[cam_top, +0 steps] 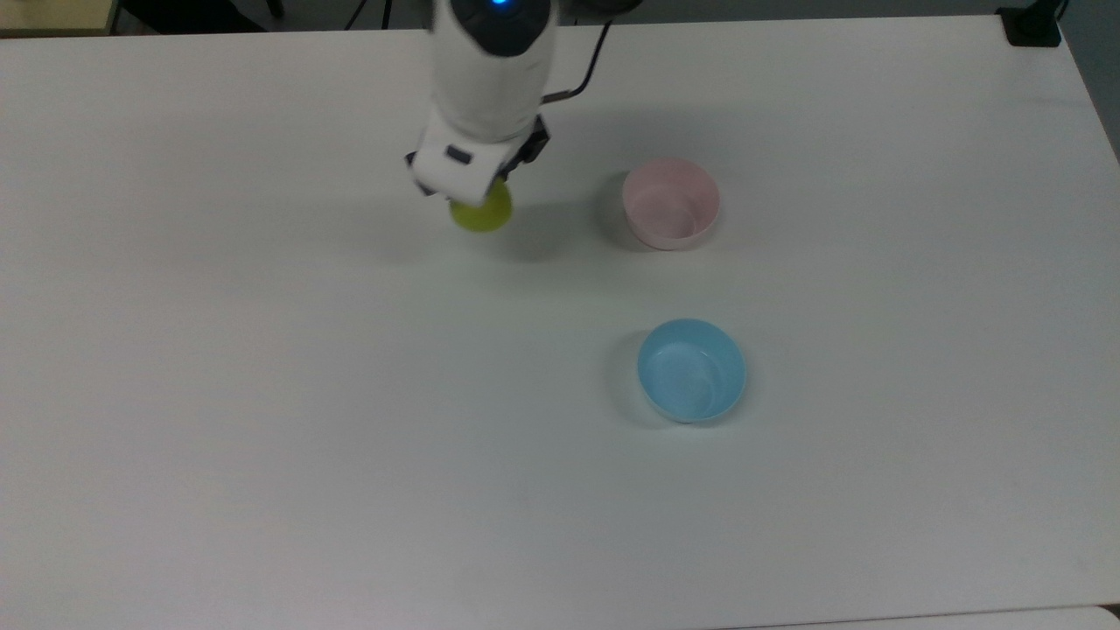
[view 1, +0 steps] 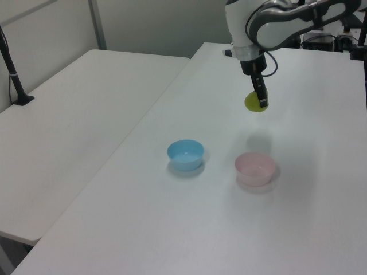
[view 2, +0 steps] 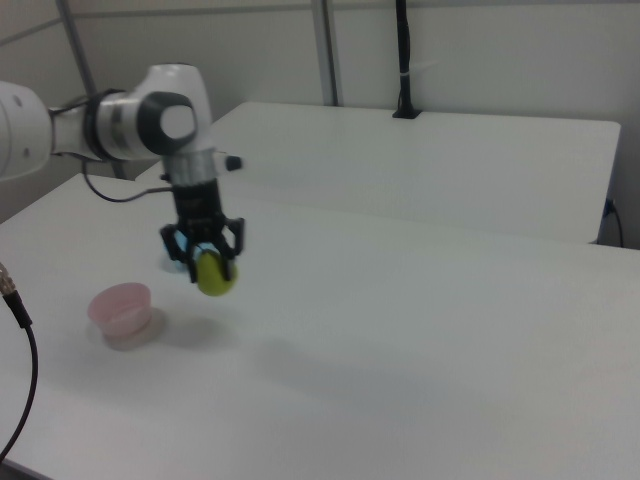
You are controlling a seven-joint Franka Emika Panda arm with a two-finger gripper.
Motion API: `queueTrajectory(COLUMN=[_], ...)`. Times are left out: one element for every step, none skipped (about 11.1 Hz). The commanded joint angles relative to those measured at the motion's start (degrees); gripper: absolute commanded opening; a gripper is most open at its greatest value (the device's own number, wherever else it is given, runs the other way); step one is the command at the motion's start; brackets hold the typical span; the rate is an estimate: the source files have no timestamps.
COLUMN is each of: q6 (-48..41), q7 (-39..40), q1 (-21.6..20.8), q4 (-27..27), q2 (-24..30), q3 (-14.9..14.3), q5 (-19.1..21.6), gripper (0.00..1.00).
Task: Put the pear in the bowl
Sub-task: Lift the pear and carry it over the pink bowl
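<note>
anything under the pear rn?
Only bare table. The pear hangs in the gripper, clear of the surface, its shadow below. The pink bowl sits off to the side, not underneath.

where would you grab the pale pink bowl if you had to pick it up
Probably by its rim: the pale pink round plastic bowl sits upright and open-topped, walls too wide to span. Come straight down with one finger inside and one outside the wall, on the side away from the light blue bowl.
</note>
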State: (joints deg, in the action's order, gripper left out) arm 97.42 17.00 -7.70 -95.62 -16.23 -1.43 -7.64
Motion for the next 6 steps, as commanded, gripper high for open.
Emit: queueTrajectory(q6=[-2.1, -1.5, -1.4, -1.4, -1.3, -0.8], q7=[-8.8, -12.5, -14.5, -15.8, -17.7, -18.8], q1=[-8.3, -10.8, -13.0, -15.6, -16.8, -18.0], q4=[0.5, 0.6, 0.6, 0.6, 0.5, 0.5], q2=[0.6, 0.1, -0.5, -1.4, -2.0, -2.7], q3=[-0.1, 0.0, 0.0, 0.3, 0.9, 1.2], q5=[1.4, 1.4, 1.6, 1.5, 1.5, 1.6], gripper=[0.15, 0.15, 0.18, 0.20, 0.20, 0.20])
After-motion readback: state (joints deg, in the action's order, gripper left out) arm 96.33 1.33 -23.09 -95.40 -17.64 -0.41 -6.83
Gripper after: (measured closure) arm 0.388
